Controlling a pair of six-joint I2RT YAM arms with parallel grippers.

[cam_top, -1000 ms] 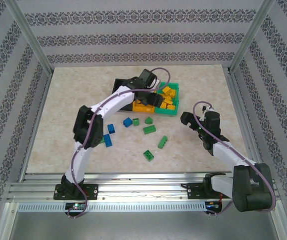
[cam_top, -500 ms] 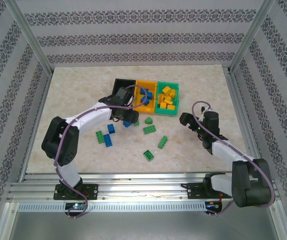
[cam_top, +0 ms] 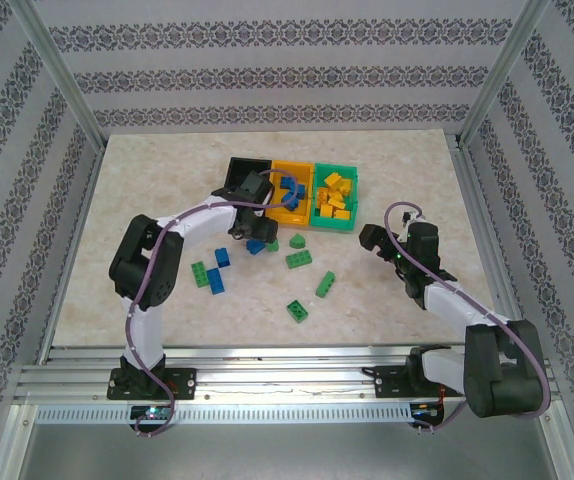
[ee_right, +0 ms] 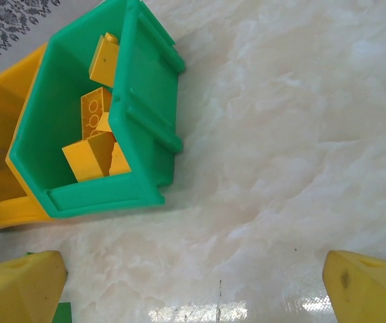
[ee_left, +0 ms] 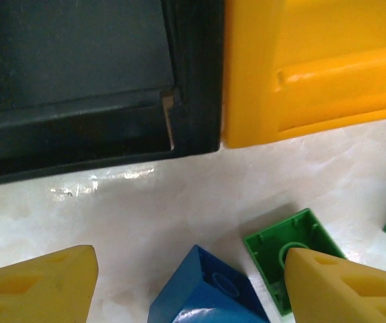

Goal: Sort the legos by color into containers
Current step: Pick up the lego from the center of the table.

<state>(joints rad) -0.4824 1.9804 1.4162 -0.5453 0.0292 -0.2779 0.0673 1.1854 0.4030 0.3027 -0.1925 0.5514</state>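
Note:
Three joined containers stand at the back: black (cam_top: 244, 172), orange-yellow (cam_top: 289, 205) holding blue legos, green (cam_top: 335, 222) holding yellow ones. Loose green and blue legos lie in front. My left gripper (cam_top: 254, 232) is open, low over a loose blue brick (ee_left: 210, 296). That brick sits between the yellow fingers (ee_left: 42, 286) with a gap on each side. A green brick (ee_left: 280, 249) lies partly under the right finger. My right gripper (cam_top: 372, 240) is open over bare table right of the green bin (ee_right: 136, 134), nothing between its fingertips (ee_right: 364, 282).
More loose bricks lie on the marble table: blue ones (cam_top: 223, 257) (cam_top: 215, 280) and green ones (cam_top: 199, 273) (cam_top: 300, 260) (cam_top: 325, 284) (cam_top: 296, 310). Metal frame posts and patterned walls close in the table on three sides.
My left arm pulled back from over the bins and came down in front of them, over the loose blue brick. The right arm has hardly moved.

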